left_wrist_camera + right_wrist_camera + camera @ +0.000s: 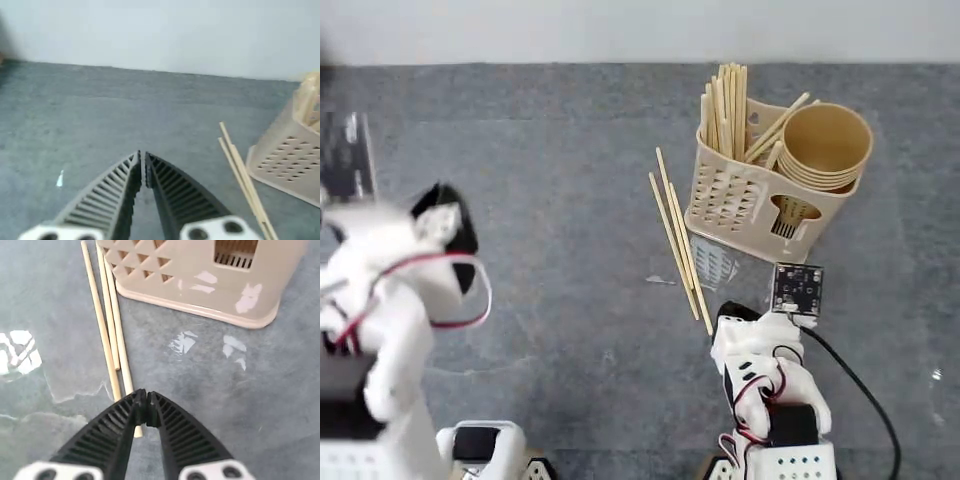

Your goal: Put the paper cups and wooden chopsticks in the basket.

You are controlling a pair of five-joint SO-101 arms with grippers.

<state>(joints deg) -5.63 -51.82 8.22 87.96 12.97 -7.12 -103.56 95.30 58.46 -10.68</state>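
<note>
A beige slotted basket [735,200] stands at the far right of the table. A stack of paper cups [825,145] sits inside it, beside a bundle of upright wooden chopsticks [725,105]. Three loose chopsticks [678,240] lie on the grey mat along the basket's left side. My right gripper [146,396] is shut, holding nothing, just over the near ends of those chopsticks [107,330], with the basket [200,285] beyond. My left gripper [142,159] is shut and empty, far left of the basket [290,160] and loose chopsticks [242,175].
The grey mat [570,200] is bare between the two arms. A patch of glare [712,260] lies in front of the basket. The right arm's cable [865,390] trails at the near right. A pale wall [160,30] rises behind the table.
</note>
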